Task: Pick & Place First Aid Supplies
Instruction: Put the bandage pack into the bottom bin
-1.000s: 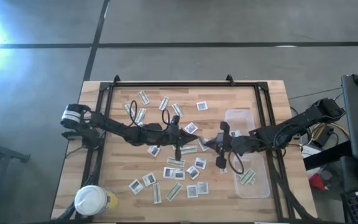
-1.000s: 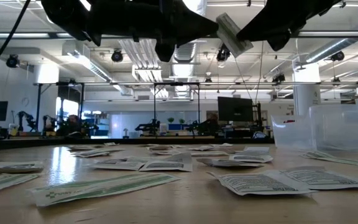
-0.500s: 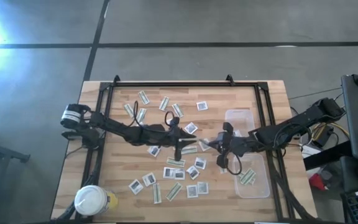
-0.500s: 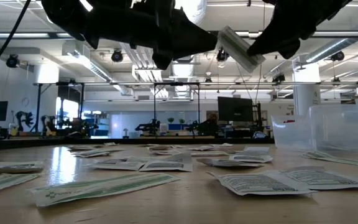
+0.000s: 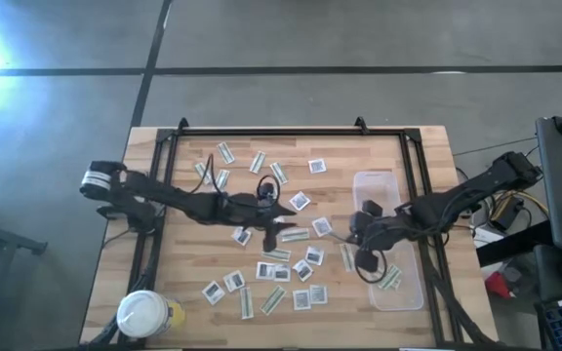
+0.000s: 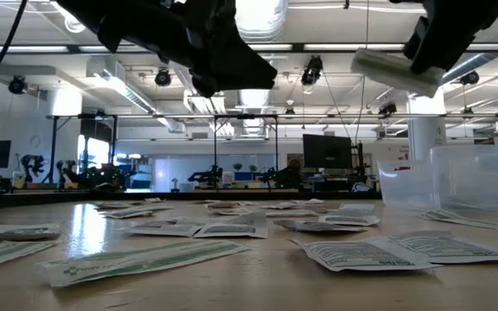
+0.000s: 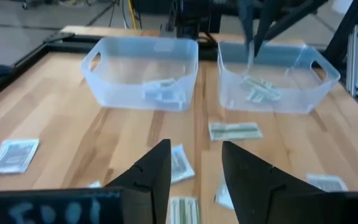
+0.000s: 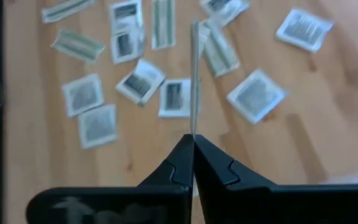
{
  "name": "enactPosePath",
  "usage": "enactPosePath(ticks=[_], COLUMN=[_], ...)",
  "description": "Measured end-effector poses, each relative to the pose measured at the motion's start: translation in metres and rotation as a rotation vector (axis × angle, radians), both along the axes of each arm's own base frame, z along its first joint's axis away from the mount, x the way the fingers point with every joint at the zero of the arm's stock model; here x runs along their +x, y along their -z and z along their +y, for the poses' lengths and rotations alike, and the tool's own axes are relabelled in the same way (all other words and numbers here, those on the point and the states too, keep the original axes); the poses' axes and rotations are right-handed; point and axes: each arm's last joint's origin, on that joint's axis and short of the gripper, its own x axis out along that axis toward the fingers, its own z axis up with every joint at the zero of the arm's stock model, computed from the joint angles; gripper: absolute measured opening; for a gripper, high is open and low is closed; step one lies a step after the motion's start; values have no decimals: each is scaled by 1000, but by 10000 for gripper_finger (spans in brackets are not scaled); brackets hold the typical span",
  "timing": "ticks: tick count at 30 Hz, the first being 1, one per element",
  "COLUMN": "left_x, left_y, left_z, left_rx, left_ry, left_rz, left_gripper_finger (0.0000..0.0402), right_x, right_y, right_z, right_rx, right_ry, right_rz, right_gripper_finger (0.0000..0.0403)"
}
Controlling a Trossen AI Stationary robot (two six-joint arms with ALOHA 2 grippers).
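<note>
The right gripper (image 5: 362, 222) had swung away from the table's middle toward the clear plastic tub (image 5: 399, 292), carrying a thin flat packet (image 8: 195, 74) pinched edge-on between its closed fingers; the left gripper (image 5: 286, 214) had pulled back a little and parted its fingers (image 7: 152, 171) to a narrow gap, nothing between them.

Nearest the low camera, on the glossy wooden table (image 5: 183, 263), lay one long pale green-and-white strip (image 6: 145, 257) and a square white packet with dark print (image 6: 361, 253), both flat and crinkly. Beyond them, toward the table's middle, the rest of the first aid supplies (image 5: 276, 278) were scattered: more than twenty packets, squares and strips mixed. Two see-through tubs with handle slots stood side by side at the right edge, each holding a few packets (image 7: 163, 92). A white-lidded round jar (image 5: 144, 314) sat at the table's front left corner.
</note>
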Motion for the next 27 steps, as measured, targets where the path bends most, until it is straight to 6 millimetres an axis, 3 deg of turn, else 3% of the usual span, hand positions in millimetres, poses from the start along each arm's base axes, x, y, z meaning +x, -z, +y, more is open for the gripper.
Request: enactPosePath(ticks=[12, 27], left_x=[-21, -27], left_y=[-10, -2], left_z=[2, 4], left_rx=[10, 6], left_ry=[-1, -35], left_rz=[115, 228], left_gripper_finger=[129, 126], right_x=[-24, -51], right_y=[-19, -10], right_z=[15, 45], right_rx=[63, 200], right_ry=[-6, -5], right_rz=[197, 337], right_gripper_finger=[8, 8])
